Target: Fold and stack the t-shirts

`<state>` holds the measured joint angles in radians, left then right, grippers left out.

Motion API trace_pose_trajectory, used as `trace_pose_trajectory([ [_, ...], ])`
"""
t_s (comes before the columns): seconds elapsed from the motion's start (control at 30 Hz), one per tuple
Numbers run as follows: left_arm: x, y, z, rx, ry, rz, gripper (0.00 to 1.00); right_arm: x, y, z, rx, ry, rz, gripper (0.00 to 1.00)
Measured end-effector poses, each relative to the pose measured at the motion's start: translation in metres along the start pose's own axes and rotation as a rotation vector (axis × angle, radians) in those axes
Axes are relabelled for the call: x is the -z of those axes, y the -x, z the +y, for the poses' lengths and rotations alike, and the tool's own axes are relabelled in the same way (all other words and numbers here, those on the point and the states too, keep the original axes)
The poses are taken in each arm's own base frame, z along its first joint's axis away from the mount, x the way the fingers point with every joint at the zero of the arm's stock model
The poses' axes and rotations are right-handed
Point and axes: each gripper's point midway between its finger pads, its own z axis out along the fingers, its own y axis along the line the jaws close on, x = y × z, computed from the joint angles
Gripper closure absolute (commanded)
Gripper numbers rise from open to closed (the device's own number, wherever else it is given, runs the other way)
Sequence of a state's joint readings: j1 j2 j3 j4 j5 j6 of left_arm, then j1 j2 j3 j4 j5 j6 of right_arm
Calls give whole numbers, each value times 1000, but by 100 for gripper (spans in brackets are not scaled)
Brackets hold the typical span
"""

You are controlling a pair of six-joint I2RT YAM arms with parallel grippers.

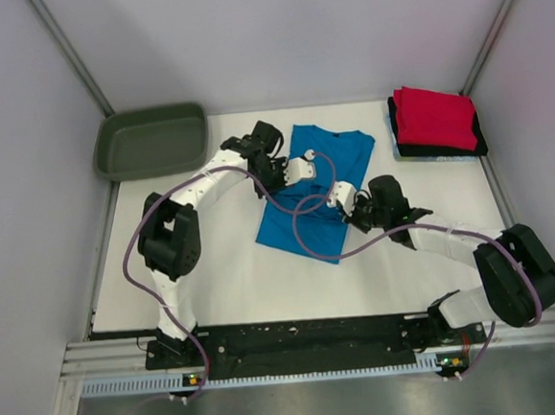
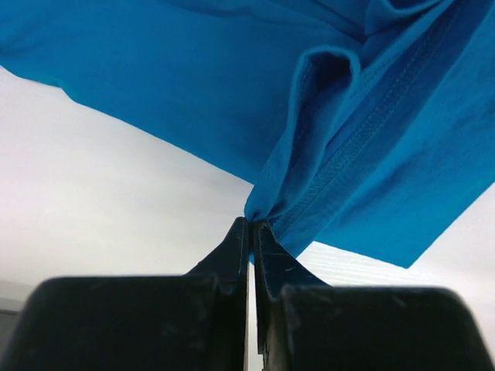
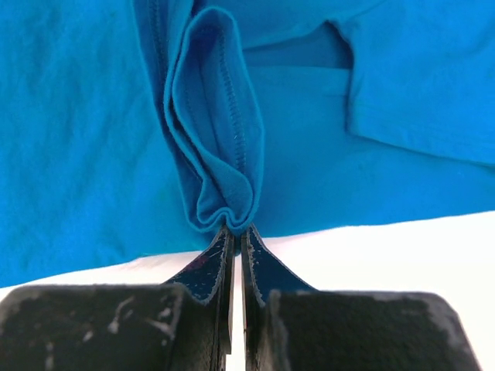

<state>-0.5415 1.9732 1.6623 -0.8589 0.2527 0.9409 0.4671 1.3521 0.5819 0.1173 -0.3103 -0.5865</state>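
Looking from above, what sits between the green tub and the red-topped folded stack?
The upper end of the turquoise t-shirt, which is pinched farther down by the left gripper; otherwise bare tabletop, per the top view.

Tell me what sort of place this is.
Probably a lab test cell: plain white panels enclose the table, two robot arms are bolted to a metal rail, and the blue t-shirt is the work piece.

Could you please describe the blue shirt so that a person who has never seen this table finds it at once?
Look at the white table. At its centre lies the blue shirt. It alone is blue; the red shirt lies folded in the far right corner, and a green tub sits at the far left.
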Motion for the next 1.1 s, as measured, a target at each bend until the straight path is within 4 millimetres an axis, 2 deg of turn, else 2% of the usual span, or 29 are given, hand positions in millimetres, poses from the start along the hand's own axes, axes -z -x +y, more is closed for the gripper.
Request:
trace_pose_trajectory([
  [0.33, -14, 5, 25, -7, 53, -4, 100, -9, -7, -21, -5, -18, 40, 100],
  [0.7, -39, -1, 34, 0, 46, 16, 100, -16, -19, -33, 20, -18, 144, 100],
  [0.73, -40, -1, 35, 0, 47, 17, 100, -17, -20, -33, 21, -18, 150, 99],
  [0.77, -41, -1, 36, -1, 48, 16, 99, -17, -22, -33, 20, -17, 156, 94],
  [0.8, -41, 0, 36, -1, 49, 16, 94, -17, -24, -32, 17, -13, 165, 89],
  [0.87, -42, -1, 37, 0, 52, 18, 79, -18, -26, -33, 14, -13, 176, 76],
  [0.9, -43, -1, 40, 2, 60, 20, 71, -19, -27, -34, 14, -18, 183, 73],
  [0.97, -44, -1, 44, 6, 77, 24, 63, -20, -30, -39, 13, -37, 209, 71],
  [1.1, -43, 3, 63, 22, 152, 31, 52, -20, -35, -56, -2, -89, 247, 67],
])
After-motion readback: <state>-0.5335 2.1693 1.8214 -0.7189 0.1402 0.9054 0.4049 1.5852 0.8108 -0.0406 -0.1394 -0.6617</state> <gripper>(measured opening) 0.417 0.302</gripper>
